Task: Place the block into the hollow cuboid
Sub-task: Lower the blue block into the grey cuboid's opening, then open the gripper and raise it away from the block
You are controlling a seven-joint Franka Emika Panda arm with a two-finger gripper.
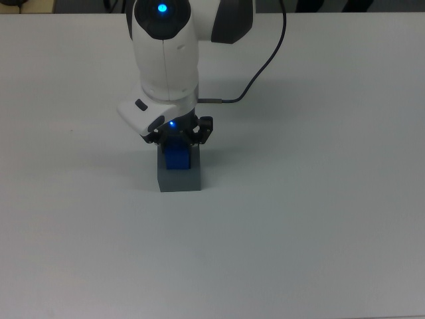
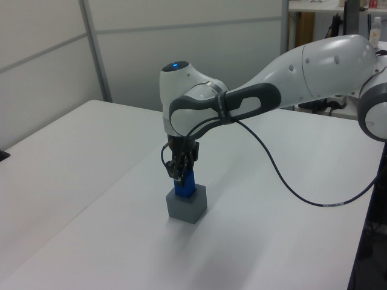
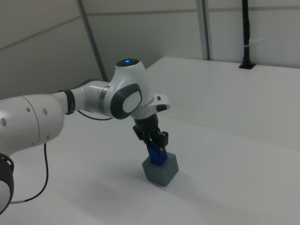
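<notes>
The blue block (image 1: 177, 158) stands upright with its lower part inside the recess of the grey hollow cuboid (image 1: 179, 180), near the middle of the white table. Its upper half sticks out above the cuboid's rim (image 2: 186, 208) in the left view. My gripper (image 1: 178, 137) points straight down over it and is shut on the block's upper part (image 2: 185, 186). In the right view the gripper (image 3: 157, 143) covers the top of the block (image 3: 156, 156), which sits in the cuboid (image 3: 162, 173).
The white table (image 1: 319, 219) stretches out on all sides of the cuboid. A black cable (image 1: 262, 66) loops off the arm over the table behind the gripper. Wall panels (image 2: 121, 54) stand beyond the table's far edge in the left view.
</notes>
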